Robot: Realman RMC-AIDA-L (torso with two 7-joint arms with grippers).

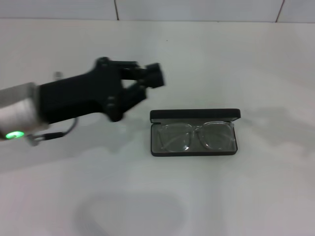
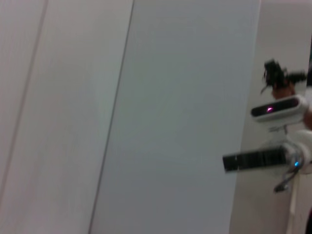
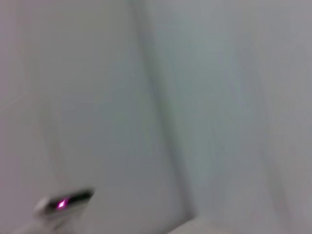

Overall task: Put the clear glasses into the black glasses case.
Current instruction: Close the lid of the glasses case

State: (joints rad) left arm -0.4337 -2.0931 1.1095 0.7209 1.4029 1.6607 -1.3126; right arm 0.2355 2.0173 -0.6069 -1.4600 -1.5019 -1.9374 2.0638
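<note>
Glasses lying inside the open case, left end effector beside it.

Clear glasses (image 1: 196, 136) lie folded in the tray of the black glasses case (image 1: 195, 132), whose lid stands raised along the far edge; the case rests on the white worktop (image 1: 246, 196). To the case's left and slightly beyond it hangs the left end effector (image 1: 150, 81), apart from the case, its black fingers close together and gripping nothing. The right end effector shows in the left wrist view.
</note>
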